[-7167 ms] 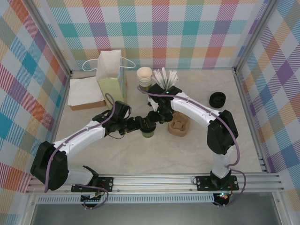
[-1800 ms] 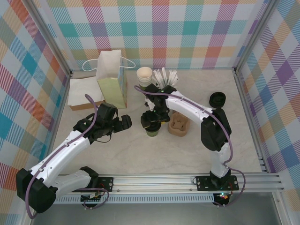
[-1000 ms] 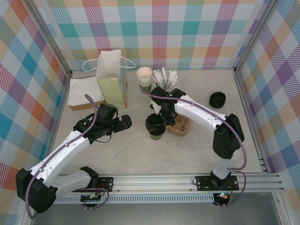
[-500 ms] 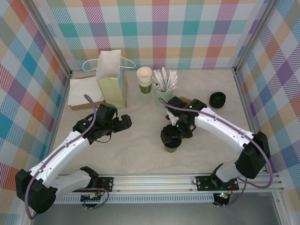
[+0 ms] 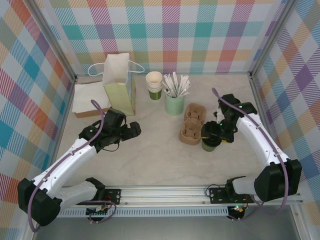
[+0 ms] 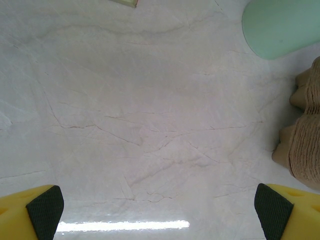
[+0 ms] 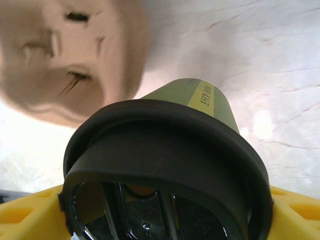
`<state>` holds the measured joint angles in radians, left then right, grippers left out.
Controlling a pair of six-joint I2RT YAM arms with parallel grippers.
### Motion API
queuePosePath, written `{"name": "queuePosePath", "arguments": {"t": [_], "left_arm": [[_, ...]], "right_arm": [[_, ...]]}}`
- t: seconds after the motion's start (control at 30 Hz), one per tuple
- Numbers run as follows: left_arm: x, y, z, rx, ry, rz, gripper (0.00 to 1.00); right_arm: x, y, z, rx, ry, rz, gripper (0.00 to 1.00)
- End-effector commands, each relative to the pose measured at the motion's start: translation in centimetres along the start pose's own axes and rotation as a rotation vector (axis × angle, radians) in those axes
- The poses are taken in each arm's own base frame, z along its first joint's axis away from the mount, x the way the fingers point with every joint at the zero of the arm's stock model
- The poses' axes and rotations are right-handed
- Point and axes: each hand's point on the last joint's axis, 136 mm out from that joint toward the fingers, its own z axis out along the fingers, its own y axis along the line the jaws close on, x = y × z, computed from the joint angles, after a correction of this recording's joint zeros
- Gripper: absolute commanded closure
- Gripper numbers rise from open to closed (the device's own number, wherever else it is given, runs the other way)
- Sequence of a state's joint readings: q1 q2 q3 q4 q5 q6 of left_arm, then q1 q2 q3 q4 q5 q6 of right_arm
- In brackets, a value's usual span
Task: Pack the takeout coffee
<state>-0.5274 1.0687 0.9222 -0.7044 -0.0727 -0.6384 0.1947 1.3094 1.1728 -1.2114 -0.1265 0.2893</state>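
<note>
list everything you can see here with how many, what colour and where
takeout coffee: one, olive-green with black lid, just right of the carrier
cup carrier: one, brown cardboard, mid-table, wells empty
stirrer cup: one, mint-green, holding white stirrers, behind the carrier
lidless cups: one stack, olive-green with cream rims, left of the stirrer cup
black lids: one small pile, black, back right
paper bag: one, white and pale green, standing back left
napkin pile: one, white on a brown base, left of the bag
table: one, cream marble
left gripper: yellow fingers, black pads, open over bare table
right gripper: yellow fingers, closed on the takeout coffee
</note>
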Motion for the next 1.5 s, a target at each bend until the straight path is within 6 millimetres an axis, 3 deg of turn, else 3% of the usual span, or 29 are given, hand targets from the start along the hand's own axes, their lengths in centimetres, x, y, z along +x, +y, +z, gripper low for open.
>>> {"name": "queuePosePath", "arguments": {"t": [0.0, 0.33, 0.53, 0.73, 0.9, 1.0, 1.2, 1.47], "left_arm": [[-1.6, -0.8, -0.7, 0.016, -0.041, -0.001, 0.0], [-2.0, -1.0, -0.9, 0.011, -0.044, 0.007, 0.0], [-2.0, -1.0, -0.9, 0.011, -0.045, 0.004, 0.0], [-1.9, -0.9, -0.7, 0.006, -0.041, 0.001, 0.0], [-2.0, -1.0, -0.6, 0.006, -0.04, 0.0, 0.0], [-2.2, -1.2, -0.7, 0.006, -0.042, 0.001, 0.0], [-2.6, -1.3, -1.0, 0.0, -0.052, 0.003, 0.0], [-4.2, -1.3, -2.5, -0.008, -0.087, 0.011, 0.0]], "right_arm": [[-2.6, -1.3, -0.8, 0.004, -0.05, -0.019, 0.18], [-10.8, -3.8, 0.1, 0.0, -0.128, 0.032, 0.19], [-13.7, -4.1, 1.7, -0.013, -0.116, 0.031, 0.18], [-14.4, -4.3, 3.0, -0.033, -0.09, 0.043, 0.15], [-14.4, -4.5, 3.1, -0.032, -0.085, 0.048, 0.05], [-14.2, -4.8, 2.6, -0.016, -0.093, 0.049, 0.0], [-13.7, -4.6, 1.5, -0.02, -0.107, 0.051, 0.0], [-13.1, -3.6, -1.6, -0.059, -0.193, 0.044, 0.0]]}}
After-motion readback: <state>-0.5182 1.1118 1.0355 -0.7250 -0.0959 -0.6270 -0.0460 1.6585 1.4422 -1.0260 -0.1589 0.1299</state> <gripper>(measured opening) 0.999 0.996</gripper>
